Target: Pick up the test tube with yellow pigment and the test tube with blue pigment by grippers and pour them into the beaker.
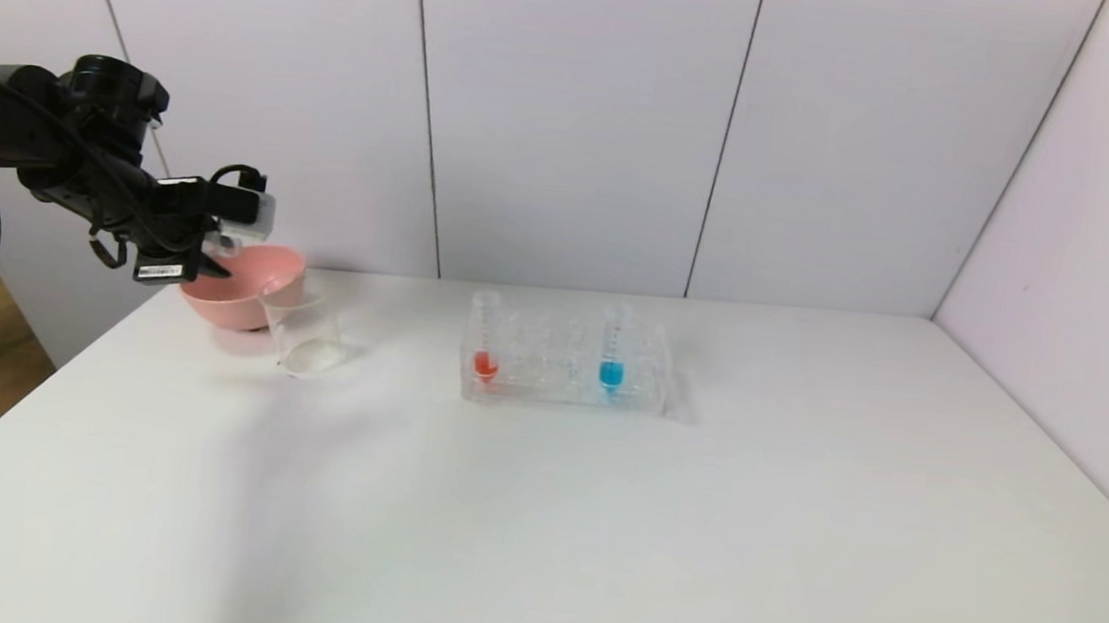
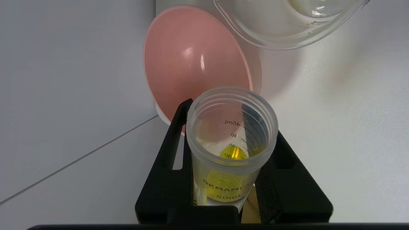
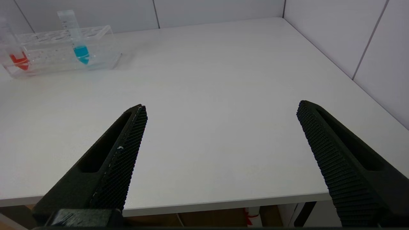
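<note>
My left gripper hangs at the table's back left, just over the left rim of the pink bowl. Its jaws are shut on the test tube with yellow pigment. The tube's open mouth faces up, and the yellow liquid sits at its tip. The clear beaker stands to the right of the bowl, apart from the tube. The test tube with blue pigment stands upright in the rack's right part. My right gripper is open and holds nothing, low over the table's front edge.
The pink bowl touches the beaker. The clear rack at the table's back middle also holds a red-liquid tube at its left end. Walls close the back and right sides.
</note>
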